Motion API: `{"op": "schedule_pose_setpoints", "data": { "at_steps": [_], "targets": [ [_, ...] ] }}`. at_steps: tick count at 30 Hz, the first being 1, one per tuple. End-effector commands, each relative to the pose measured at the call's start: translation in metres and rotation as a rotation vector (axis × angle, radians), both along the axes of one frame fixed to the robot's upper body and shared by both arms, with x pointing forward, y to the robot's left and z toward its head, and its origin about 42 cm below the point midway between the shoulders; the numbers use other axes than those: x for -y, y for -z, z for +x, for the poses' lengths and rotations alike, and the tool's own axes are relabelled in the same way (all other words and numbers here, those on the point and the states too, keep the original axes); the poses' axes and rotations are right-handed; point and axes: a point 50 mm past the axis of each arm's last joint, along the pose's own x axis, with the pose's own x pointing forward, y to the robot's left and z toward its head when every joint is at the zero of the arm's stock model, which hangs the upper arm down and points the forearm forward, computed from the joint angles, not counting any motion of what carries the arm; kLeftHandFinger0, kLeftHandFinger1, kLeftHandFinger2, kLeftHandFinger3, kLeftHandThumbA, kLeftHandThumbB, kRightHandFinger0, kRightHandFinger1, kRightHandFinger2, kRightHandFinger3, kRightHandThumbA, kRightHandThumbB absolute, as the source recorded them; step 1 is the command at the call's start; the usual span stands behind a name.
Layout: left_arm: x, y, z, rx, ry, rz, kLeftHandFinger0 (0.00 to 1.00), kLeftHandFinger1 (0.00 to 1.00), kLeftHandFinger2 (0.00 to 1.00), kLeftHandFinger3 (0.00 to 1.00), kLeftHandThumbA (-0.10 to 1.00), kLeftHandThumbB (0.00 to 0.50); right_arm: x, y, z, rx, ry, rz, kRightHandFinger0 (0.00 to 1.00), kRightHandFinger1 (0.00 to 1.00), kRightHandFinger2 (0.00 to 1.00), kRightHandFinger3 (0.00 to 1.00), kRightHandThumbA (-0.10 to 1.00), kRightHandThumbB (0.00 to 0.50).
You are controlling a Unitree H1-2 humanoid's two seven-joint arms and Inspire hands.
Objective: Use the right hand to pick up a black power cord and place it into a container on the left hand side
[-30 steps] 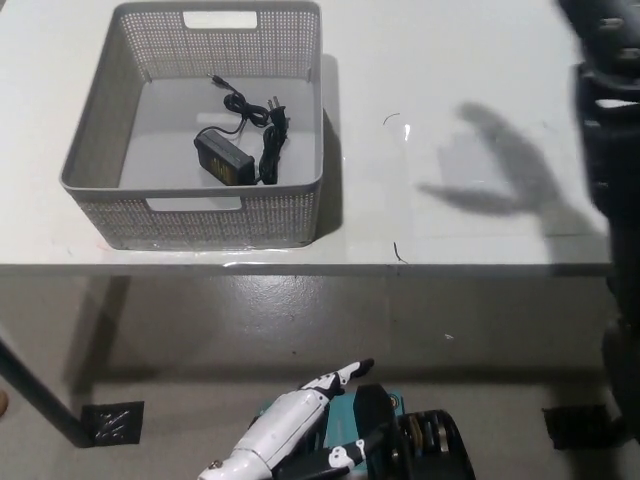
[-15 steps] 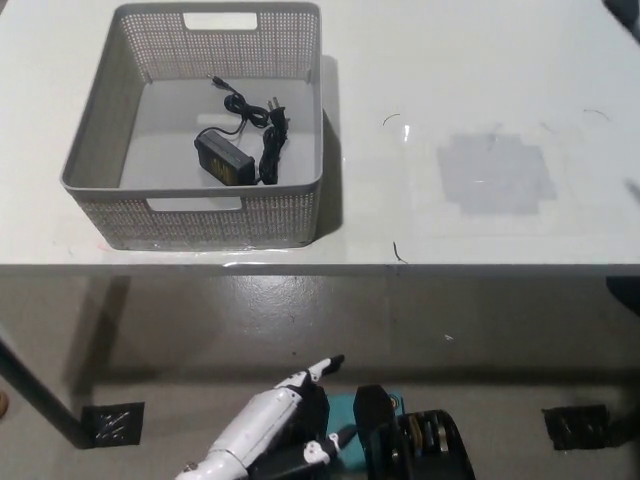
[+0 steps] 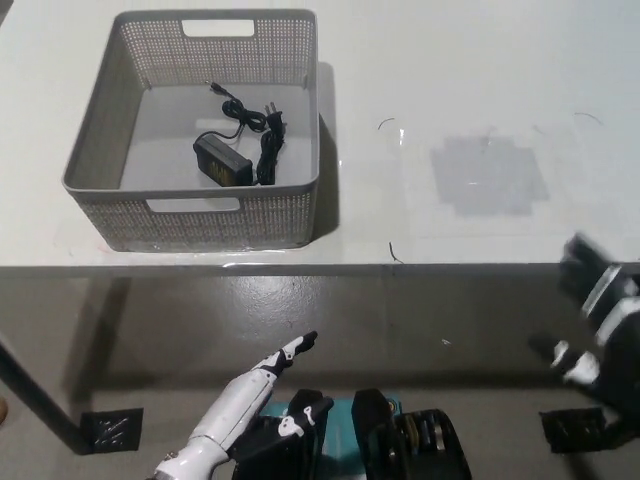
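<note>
On white desk: grey perforated plastic basket with black power cord and adapter inside. Black right hand below desk edge, blurred, grip unreadable. White left hand low, empty, outstretched.

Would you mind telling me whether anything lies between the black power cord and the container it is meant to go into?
Nothing does: the black power cord already lies on the floor of the grey basket. The right hand is below the table edge at the right, the left hand low at bottom left.
</note>
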Motion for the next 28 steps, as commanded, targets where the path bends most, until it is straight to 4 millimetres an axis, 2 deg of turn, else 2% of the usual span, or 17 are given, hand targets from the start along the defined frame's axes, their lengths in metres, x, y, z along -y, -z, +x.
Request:
{"op": "schedule_pose_setpoints", "data": {
  "at_steps": [1, 4, 6, 7, 8, 10, 13, 17, 19, 23, 28],
  "targets": [
    [0.003, -0.017, 0.008, 0.100, -0.033, -0.120, 0.98, 1.00, 1.00, 1.00, 0.83, 0.160, -0.021, 0.040, -0.005, 0.057, -0.098, 0.039, 1.00, 1.00, 1.00, 1.00, 0.98, 0.356],
    [0.001, -0.016, 0.009, 0.099, -0.042, -0.124, 0.99, 1.00, 1.00, 1.00, 0.85, 0.165, -0.040, 0.070, -0.010, -0.015, -0.130, 0.043, 1.00, 1.00, 1.00, 1.00, 0.99, 0.372],
    [0.001, -0.015, 0.010, 0.096, -0.045, -0.131, 1.00, 1.00, 1.00, 1.00, 0.86, 0.178, -0.056, 0.094, -0.018, -0.067, -0.170, 0.064, 1.00, 1.00, 1.00, 1.00, 1.00, 0.338],
    [0.002, -0.015, 0.011, 0.098, -0.046, -0.134, 1.00, 1.00, 1.00, 1.00, 0.85, 0.177, -0.063, 0.105, -0.022, -0.089, -0.180, 0.068, 1.00, 1.00, 1.00, 1.00, 1.00, 0.351],
    [0.002, -0.015, 0.011, 0.098, -0.048, -0.133, 1.00, 1.00, 1.00, 1.00, 0.86, 0.181, -0.064, 0.108, -0.023, -0.100, -0.183, 0.076, 1.00, 1.00, 1.00, 1.00, 0.99, 0.364],
    [-0.001, -0.016, 0.010, 0.099, -0.052, -0.126, 1.00, 1.00, 1.00, 1.00, 0.87, 0.179, -0.067, 0.121, -0.025, -0.142, -0.174, 0.114, 1.00, 1.00, 1.00, 1.00, 0.96, 0.356],
    [-0.003, -0.015, 0.007, 0.095, -0.056, -0.126, 1.00, 1.00, 1.00, 1.00, 0.86, 0.182, -0.061, 0.128, -0.023, -0.166, -0.155, 0.123, 1.00, 1.00, 1.00, 1.00, 0.97, 0.365],
    [-0.004, -0.012, 0.004, 0.094, -0.069, -0.132, 1.00, 1.00, 1.00, 1.00, 0.82, 0.168, -0.046, 0.137, -0.017, -0.195, -0.117, 0.164, 1.00, 1.00, 1.00, 1.00, 0.92, 0.338],
    [-0.006, -0.012, 0.005, 0.095, -0.078, -0.131, 1.00, 1.00, 1.00, 1.00, 0.83, 0.172, -0.041, 0.138, -0.010, -0.196, -0.111, 0.158, 1.00, 1.00, 1.00, 1.00, 0.93, 0.342],
    [-0.015, -0.009, 0.000, 0.091, -0.099, -0.131, 1.00, 1.00, 1.00, 1.00, 0.84, 0.139, -0.045, 0.142, -0.004, -0.201, -0.128, 0.165, 1.00, 1.00, 1.00, 1.00, 0.92, 0.365],
    [-0.019, -0.006, -0.005, 0.077, -0.112, -0.135, 1.00, 1.00, 1.00, 1.00, 0.82, 0.139, -0.045, 0.145, -0.003, -0.197, -0.135, 0.161, 1.00, 1.00, 1.00, 1.00, 0.91, 0.344]
  ]
}}
